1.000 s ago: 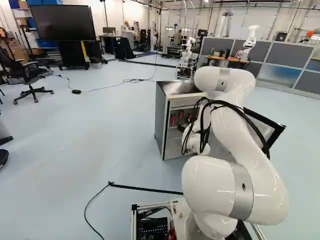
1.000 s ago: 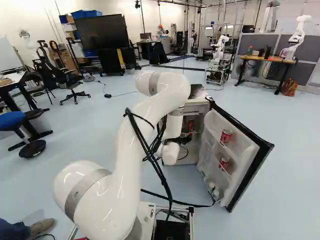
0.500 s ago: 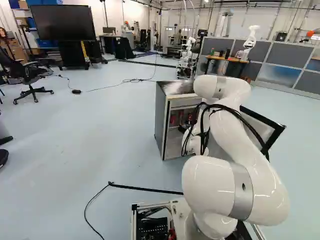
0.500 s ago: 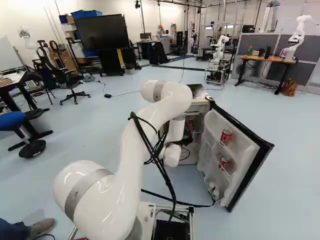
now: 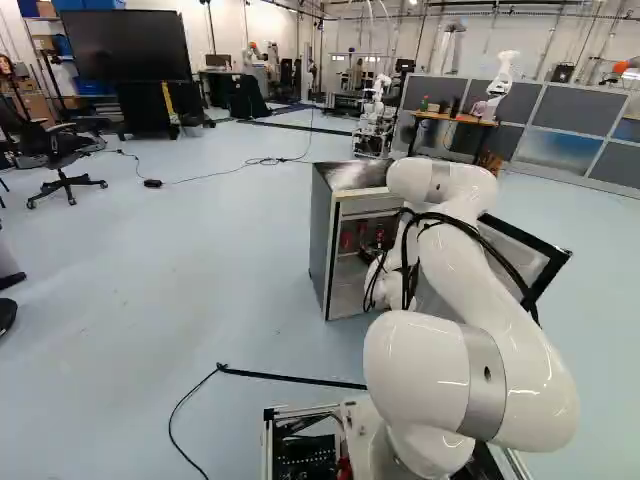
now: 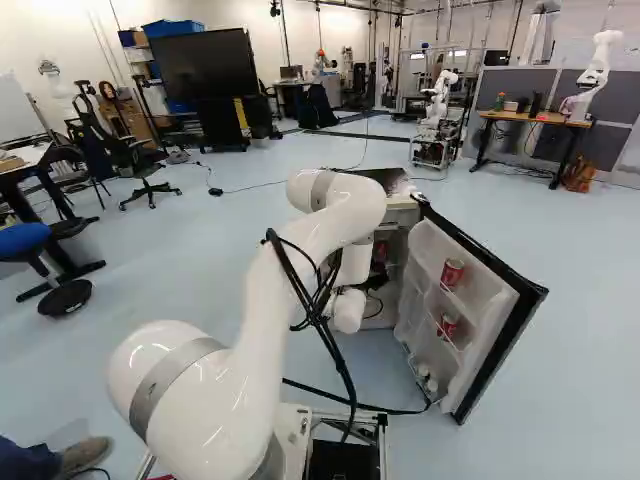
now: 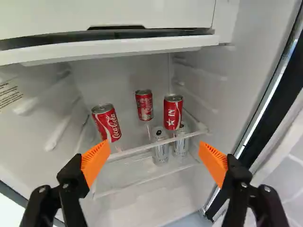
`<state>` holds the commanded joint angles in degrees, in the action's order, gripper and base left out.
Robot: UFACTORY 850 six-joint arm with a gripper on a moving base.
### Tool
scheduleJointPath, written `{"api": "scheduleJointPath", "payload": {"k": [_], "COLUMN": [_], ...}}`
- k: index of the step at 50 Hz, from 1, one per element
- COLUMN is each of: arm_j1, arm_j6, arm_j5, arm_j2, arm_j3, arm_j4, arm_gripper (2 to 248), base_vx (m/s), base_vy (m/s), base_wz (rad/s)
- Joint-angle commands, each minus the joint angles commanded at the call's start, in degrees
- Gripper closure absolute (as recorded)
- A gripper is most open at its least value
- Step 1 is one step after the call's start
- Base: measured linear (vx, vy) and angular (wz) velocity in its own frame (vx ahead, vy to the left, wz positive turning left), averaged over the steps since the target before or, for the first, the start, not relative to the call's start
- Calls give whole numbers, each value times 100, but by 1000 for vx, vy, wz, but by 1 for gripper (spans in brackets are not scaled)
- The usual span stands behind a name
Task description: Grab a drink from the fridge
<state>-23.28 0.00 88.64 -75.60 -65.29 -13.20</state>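
Red drink cans [image 7: 106,123], three smooth metal cylinders with pale lettering, stand apart on a clear shelf [image 7: 142,151] inside the fridge [image 5: 322,240]. Beneath them, seen through that see-through sheet, are two silvery cans [image 7: 160,146] (slim and shiny). The fingers [image 7: 96,161], with ridged orange wedge pads, are spread wide apart, gripping nothing, ahead of the shelf's front edge. A white ledge [image 7: 113,49] runs above the cans. Outward, the black-rimmed door [image 6: 500,300] hangs open, two more red cans [image 6: 452,273] in its moulded white racks. The glossy white arm [image 6: 300,240], draped with black cables, reaches towards the opening.
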Motion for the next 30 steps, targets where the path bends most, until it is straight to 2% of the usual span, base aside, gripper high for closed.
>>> {"api": "scheduleJointPath", "payload": {"k": [30], "arm_j1": [26], "arm_j6": [0], "arm_j5": [0], "arm_j2": [-389], "arm_j3": [-777], "arm_j4": [0], "arm_gripper": [3], "base_vx": [0], "base_vy": [0], "base_wz": [0]}}
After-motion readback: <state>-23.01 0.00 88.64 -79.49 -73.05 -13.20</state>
